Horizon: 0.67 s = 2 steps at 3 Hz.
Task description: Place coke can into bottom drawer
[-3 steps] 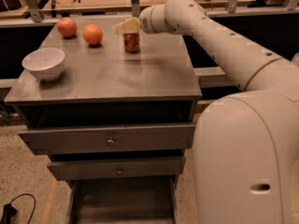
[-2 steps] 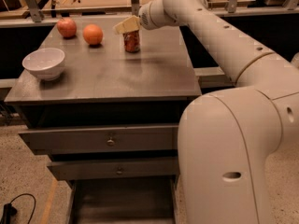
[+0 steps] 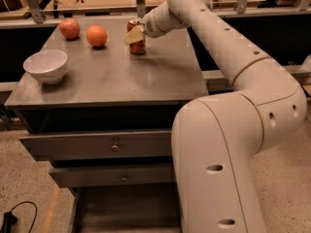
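The coke can [image 3: 138, 46] stands upright on the grey cabinet top [image 3: 121, 76], at the back, right of the two round fruits. My gripper [image 3: 134, 34] is at the can, covering its upper front from the right; the can's red lower body and silver top still show. The bottom drawer [image 3: 121, 212] is pulled out below the two knobbed drawers; its grey floor shows, and my arm hides its right part.
A white bowl [image 3: 45, 65] sits at the left of the top. Two round fruits [image 3: 69, 28] [image 3: 96, 35] lie at the back left. My bulky arm [image 3: 218, 144] fills the right foreground. A black cable [image 3: 14, 216] lies on the floor at left.
My gripper has come down a little onto the can's upper part. The arm's large links have swung further into the foreground. The can has not moved.
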{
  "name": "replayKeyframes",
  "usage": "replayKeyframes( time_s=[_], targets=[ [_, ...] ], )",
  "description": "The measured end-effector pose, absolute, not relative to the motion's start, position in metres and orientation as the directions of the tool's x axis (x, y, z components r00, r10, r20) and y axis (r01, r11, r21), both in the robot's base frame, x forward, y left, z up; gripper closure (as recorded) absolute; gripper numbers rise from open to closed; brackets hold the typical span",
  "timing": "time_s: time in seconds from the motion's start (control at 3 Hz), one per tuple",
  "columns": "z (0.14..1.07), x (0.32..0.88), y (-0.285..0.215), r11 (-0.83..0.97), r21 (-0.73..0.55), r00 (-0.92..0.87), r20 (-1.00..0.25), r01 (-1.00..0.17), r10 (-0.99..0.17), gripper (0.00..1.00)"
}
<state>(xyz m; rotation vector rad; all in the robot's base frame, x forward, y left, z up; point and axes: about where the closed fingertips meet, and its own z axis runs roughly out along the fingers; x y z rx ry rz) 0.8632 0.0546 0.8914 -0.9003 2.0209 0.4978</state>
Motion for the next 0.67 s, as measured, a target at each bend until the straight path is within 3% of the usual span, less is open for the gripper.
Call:
replayKeyframes(
  time_s=[0.67],
  targets=[
    [0.8931, 0.8651, 0.0661, 0.641, -0.036, -0.308, -0.855, -0.767, -0.416, 0.87]
  ],
)
